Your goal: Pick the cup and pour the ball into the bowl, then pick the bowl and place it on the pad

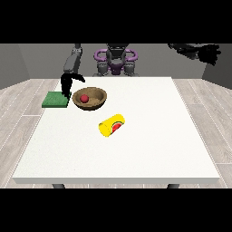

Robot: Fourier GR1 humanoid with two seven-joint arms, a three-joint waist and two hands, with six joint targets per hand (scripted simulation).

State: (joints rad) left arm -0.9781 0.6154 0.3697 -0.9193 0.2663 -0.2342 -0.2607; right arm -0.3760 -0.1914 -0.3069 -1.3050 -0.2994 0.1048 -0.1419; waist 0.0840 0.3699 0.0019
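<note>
Lying tipped on the table, the cup seemingly shows a red print on its outside, each hand's finger state unreadable

A bare test room, like a lab: one large white rectangular surface stands on pale grey wood-plank flooring, plain grey walls rise behind, and a humanoid robot stands at the far edge.

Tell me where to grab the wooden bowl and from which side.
Take the wooden bowl by its rim on the view's left, nearest the green pad. It sits upright with the red ball inside, so the open rim is free to pinch, and the hand at the view's left hangs right beside that edge.
</note>
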